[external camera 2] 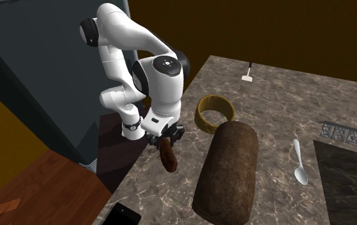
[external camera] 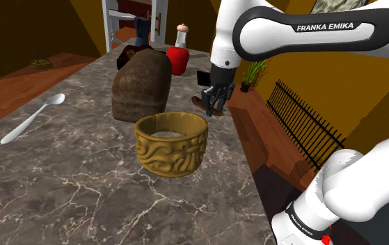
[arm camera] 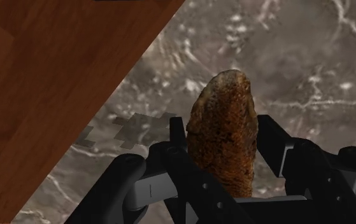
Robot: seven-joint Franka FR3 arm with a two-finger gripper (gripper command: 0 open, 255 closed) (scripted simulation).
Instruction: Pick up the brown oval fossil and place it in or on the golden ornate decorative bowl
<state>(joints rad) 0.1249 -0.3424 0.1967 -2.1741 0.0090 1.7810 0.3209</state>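
The brown oval fossil (arm camera: 224, 153) is a rough, mottled, elongated stone, clasped between my black gripper's (arm camera: 221, 125) fingers. It lies roughly parallel to the marble counter (arm camera: 297, 57) near the counter's edge. From the second exterior view the gripper (external camera 2: 164, 139) holds the fossil (external camera 2: 168, 158) level below it, beside the counter's left edge. In the shoulder view the gripper (external camera: 216, 104) hangs beyond and to the right of the golden ornate bowl (external camera: 170, 143), with a bit of the fossil (external camera: 199, 102) showing. The bowl (external camera 2: 215, 112) is an empty carved ring.
A big dark brown loaf-shaped lump (external camera: 142, 85) stands just behind the bowl. A white spoon (external camera: 33, 120) lies at the shoulder view's left. A red bottle (external camera: 179, 57) and a black slab (external camera: 204, 78) stand farther back. Wooden floor (arm camera: 36, 95) lies past the counter edge.
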